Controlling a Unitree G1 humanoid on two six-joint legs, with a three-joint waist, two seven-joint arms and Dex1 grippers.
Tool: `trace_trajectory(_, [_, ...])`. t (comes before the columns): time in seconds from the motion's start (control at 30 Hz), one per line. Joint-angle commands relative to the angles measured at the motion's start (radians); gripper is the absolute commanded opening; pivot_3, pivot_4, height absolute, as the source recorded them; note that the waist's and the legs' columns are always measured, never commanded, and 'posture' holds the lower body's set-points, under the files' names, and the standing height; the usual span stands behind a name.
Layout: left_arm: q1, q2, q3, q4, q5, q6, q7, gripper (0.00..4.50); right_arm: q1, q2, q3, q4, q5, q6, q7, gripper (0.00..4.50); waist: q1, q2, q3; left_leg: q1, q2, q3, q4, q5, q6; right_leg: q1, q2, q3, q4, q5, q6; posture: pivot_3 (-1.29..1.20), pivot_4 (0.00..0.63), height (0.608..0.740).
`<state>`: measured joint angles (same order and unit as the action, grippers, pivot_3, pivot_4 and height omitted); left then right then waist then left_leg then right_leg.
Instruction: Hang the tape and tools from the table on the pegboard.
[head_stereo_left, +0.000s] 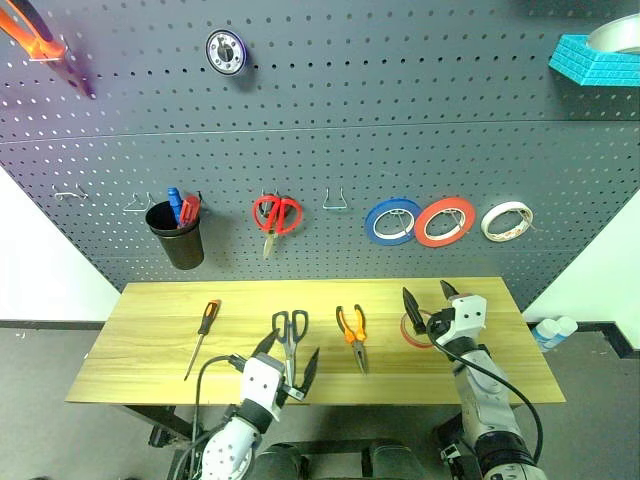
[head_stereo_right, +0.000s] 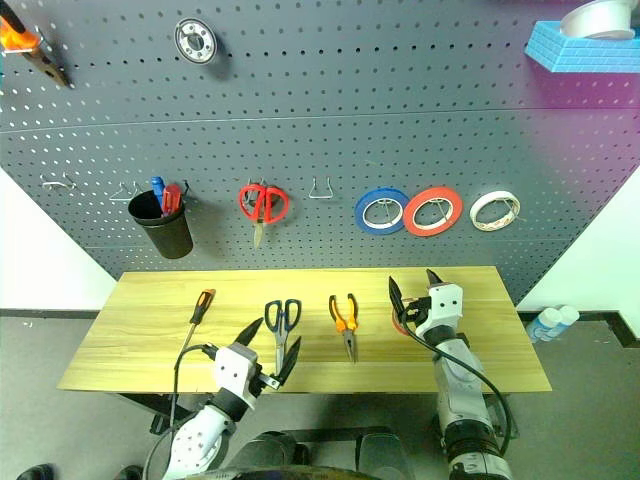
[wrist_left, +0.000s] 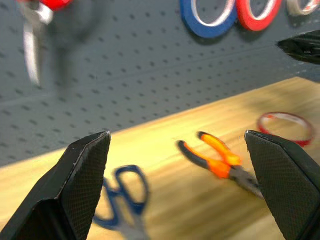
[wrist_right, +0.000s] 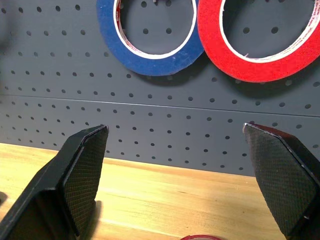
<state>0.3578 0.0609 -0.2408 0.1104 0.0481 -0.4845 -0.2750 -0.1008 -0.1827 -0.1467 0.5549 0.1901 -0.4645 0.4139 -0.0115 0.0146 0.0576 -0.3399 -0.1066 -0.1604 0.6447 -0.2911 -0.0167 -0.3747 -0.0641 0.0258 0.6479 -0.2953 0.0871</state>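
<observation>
**Approach stage: both grippers empty, nothing yet lifted from the table**

Nearest the robot, the left gripper (head_stereo_left: 292, 365) stands with jaws spread wide and empty, just over the blade end of the scissors (head_stereo_left: 289, 334); the right gripper (head_stereo_left: 429, 299) is likewise wide and empty, straddling the tape (wrist_left: 286, 127) from above; neither appears to touch its target. Judged step: choosing a first pick; the next move calls for lowering one gripper and closing on a thin, flat item, so a grip across the edge is advisable.

On the table (head_stereo_left: 130, 370), light grained wood, lie four items in a row: screwdriver (head_stereo_left: 203, 334), slim, orange-and-black; scissors, dark looped handles; pliers (head_stereo_left: 352, 334), orange grips; tape, a thin reddish ring.

Behind, the pegboard (head_stereo_left: 400, 130), dark perforated panel, offers a bare wire hook (head_stereo_left: 336, 199).
</observation>
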Motion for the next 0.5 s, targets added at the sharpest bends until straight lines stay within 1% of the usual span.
trace_trajectory(0.03, [-0.005, 0.008, -0.009, -0.025, 0.005, -0.024, 0.003, 4.48, -0.011, -0.002, 0.002, -0.036, -0.001, -0.01, -0.001, 4.5, 0.0, 0.0, 0.0, 0.0, 0.0, 0.0, 0.0, 0.0, 0.0, 0.0, 0.0, 0.0, 0.0, 0.0, 0.0, -0.07, 0.0, 0.74])
trace_trajectory(0.13, [-0.005, 0.005, -0.031, -0.016, 0.046, -0.036, 0.019, 4.48, -0.012, -0.002, 0.003, -0.035, -0.003, -0.011, -0.002, 4.5, 0.0, 0.0, 0.0, 0.0, 0.0, 0.0, 0.0, 0.0, 0.0, 0.0, 0.0, 0.0, 0.0, 0.0, 0.0, -0.07, 0.0, 0.74])
trace_trajectory(0.23, [0.001, 0.0, -0.036, -0.026, 0.057, -0.038, 0.035, 4.48, -0.014, -0.002, 0.004, -0.035, -0.003, -0.011, -0.001, 4.5, 0.0, 0.0, 0.0, 0.0, 0.0, 0.0, 0.0, 0.0, 0.0, 0.0, 0.0, 0.0, 0.0, 0.0, 0.0, -0.07, 0.0, 0.74])
trace_trajectory(0.37, [0.0, 0.004, -0.04, -0.029, 0.039, -0.032, 0.028, 4.48, -0.018, -0.002, 0.006, -0.031, -0.005, -0.013, -0.001, 4.5, 0.0, 0.0, 0.0, 0.0, 0.0, 0.0, 0.0, 0.0, 0.0, 0.0, 0.0, 0.0, 0.0, 0.0, 0.0, -0.07, 0.0, 0.74])
trace_trajectory(0.5, [-0.003, 0.02, -0.044, -0.043, 0.069, -0.022, 0.038, 4.48, -0.021, 0.004, 0.009, -0.035, -0.011, -0.01, -0.006, 4.5, 0.0, 0.0, 0.0, 0.0, 0.0, 0.0, 0.0, 0.0, 0.0, 0.0, 0.0, 0.0, 0.0, 0.0, 0.0, -0.08, 0.0, 0.74])
